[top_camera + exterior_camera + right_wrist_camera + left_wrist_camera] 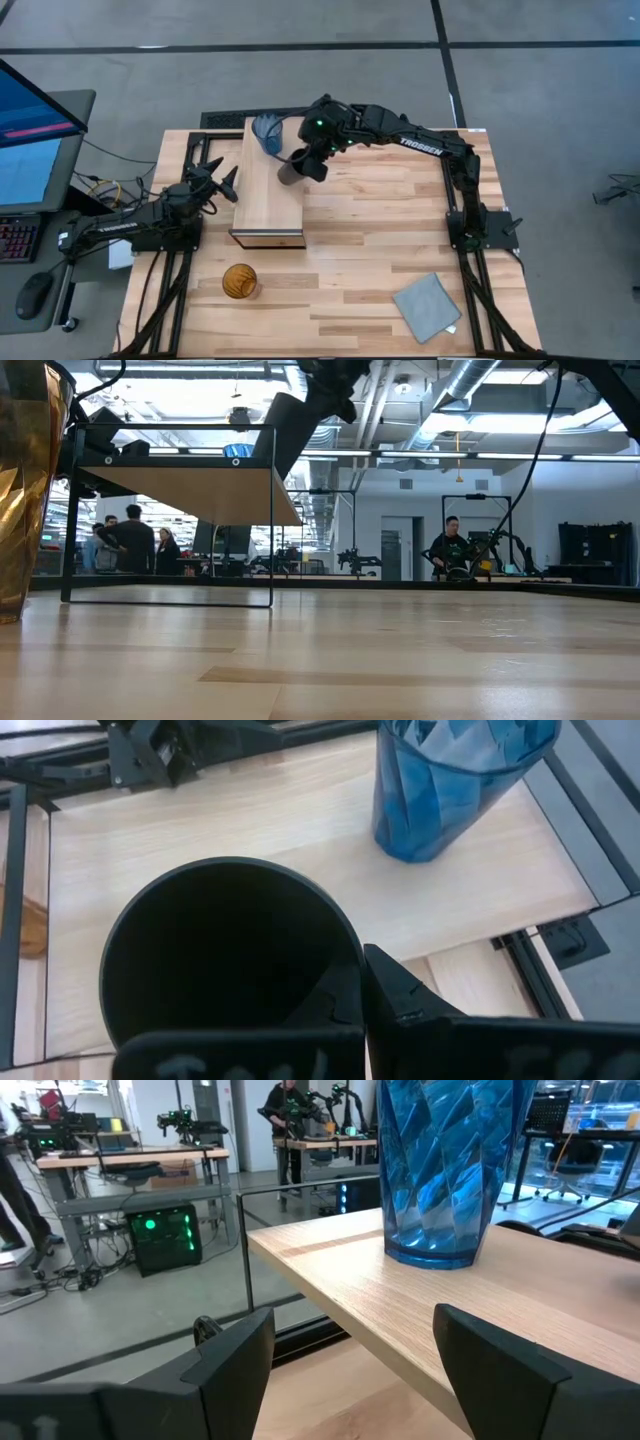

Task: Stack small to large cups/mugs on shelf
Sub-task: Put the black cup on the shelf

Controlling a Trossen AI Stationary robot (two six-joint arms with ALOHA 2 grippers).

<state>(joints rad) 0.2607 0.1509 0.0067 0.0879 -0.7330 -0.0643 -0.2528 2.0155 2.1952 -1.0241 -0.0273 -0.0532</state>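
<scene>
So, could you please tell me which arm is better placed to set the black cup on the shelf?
The right. Its gripper already holds the black cup at the shelf, near the blue cup. The left gripper waits open and empty beside the shelf.

Slatted wood tabletop (380,230) carries the shelf (268,195), a long light-wood box raised on a thin dark frame, near the left-rear. Blue cup (268,133) stands upright on the shelf's far end. Amber cup (239,281) sits directly on the tabletop, front-left, apart from the shelf. Grey-blue folded cloth (427,307) lies flat near front-right corner
</scene>
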